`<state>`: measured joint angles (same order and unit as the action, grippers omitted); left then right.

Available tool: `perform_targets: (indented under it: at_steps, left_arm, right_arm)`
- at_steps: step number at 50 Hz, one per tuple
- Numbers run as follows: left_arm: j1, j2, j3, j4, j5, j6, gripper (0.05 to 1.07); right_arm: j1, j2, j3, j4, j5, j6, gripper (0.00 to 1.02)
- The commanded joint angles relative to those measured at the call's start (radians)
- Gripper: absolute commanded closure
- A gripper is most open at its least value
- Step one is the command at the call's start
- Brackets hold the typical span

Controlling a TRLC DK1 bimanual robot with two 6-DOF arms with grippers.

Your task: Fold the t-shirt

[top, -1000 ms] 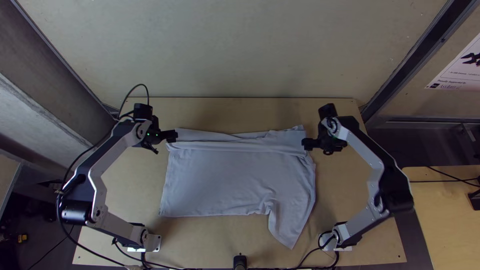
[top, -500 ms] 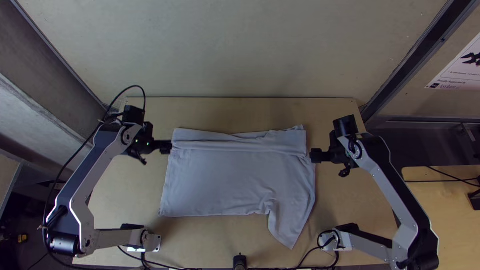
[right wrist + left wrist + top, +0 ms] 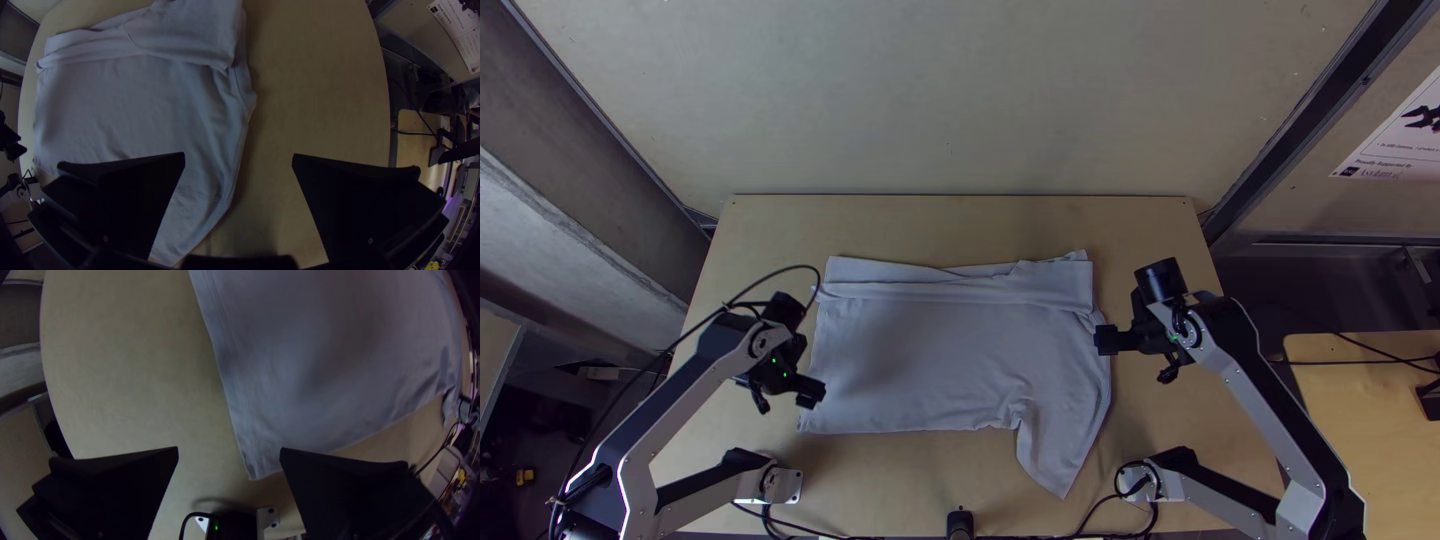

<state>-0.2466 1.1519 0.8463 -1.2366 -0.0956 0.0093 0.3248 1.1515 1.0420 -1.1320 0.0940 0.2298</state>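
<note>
T-shirt [image 3: 930, 350]: pale grey-white, lying on the light wooden table [image 3: 960, 225] between the two arms, its long side running from left to right.
Far edge of the cloth: a band turned over along it, layered and a little uneven, with its outer layers showing past the fold at the far right corner.
Body of the cloth: spread mostly flat, with soft wrinkles toward the right side.
Near edge: fairly straight from the left corner to past the middle, then creased and bunched where a flap juts toward the robot and narrows to a point.
Left pincer [image 3: 811, 392]: low on the cloth's left side in the top view, over the edge and close to the near left corner. In its wrist view the fingers stand wide apart — the hemmed corner shows between them, nearer one finger. Whether it touches the fabric, I cannot tell.
Right pincer [image 3: 1107, 340]: at the cloth's right edge in the top view, a little nearer the robot than the folded band. Its fingers are wide apart too — its wrist view shows t-shirt on one side of the gap and bare wood on the other.
Small black cylinder [image 3: 960, 522]: at the table's near edge, midway between the arm bases.
Poster [image 3: 1395, 135]: on the panel at far right.
</note>
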Motion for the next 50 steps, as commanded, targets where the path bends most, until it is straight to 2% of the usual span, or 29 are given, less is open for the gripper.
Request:
perform_targets:
  at_steps: [1, 11, 23, 28, 31, 35, 38, 45, 50]
  left_arm:
    - [-0.04, -0.012, -0.073, -0.012, -0.018, 0.001, 0.1]
    - [-0.111, 0.02, -0.119, 0.003, -0.01, -0.035, 0.11]
    - [-0.151, 0.175, -0.118, 0.011, -0.015, -0.089, 0.12]
    - [-0.164, 0.212, -0.115, 0.031, -0.023, -0.106, 0.24]
    - [-0.175, 0.23, -0.112, 0.043, -0.029, -0.106, 0.38]
    - [-0.238, 0.223, -0.107, 0.052, -0.042, -0.114, 0.69]
    - [-0.27, 0.212, -0.104, 0.074, -0.052, -0.114, 1.03]
    - [-0.273, 0.197, -0.096, 0.074, -0.042, -0.108, 1.04]
    - [-0.263, 0.173, -0.066, 0.049, -0.039, -0.111, 1.04]
  right_arm:
    - [0.022, -0.024, -0.043, -0.014, 0.006, 0.036, 0.04]
    - [0.048, -0.065, -0.082, -0.014, 0.006, 0.034, 0.04]
    - [0.049, -0.096, -0.112, -0.014, 0.004, 0.034, 0.04]
    - [0.049, -0.108, -0.126, -0.014, 0.004, 0.034, 0.04]
    - [0.049, -0.119, -0.135, -0.014, 0.004, 0.034, 0.04]
    - [0.049, -0.138, -0.154, -0.014, 0.004, 0.031, 0.04]
    - [0.051, -0.148, -0.175, -0.014, 0.006, 0.023, 0.04]
    - [0.06, -0.156, -0.24, -0.031, -0.01, 0.032, 0.04]
    - [0.108, -0.15, -0.289, -0.075, -0.033, 0.12, 0.04]
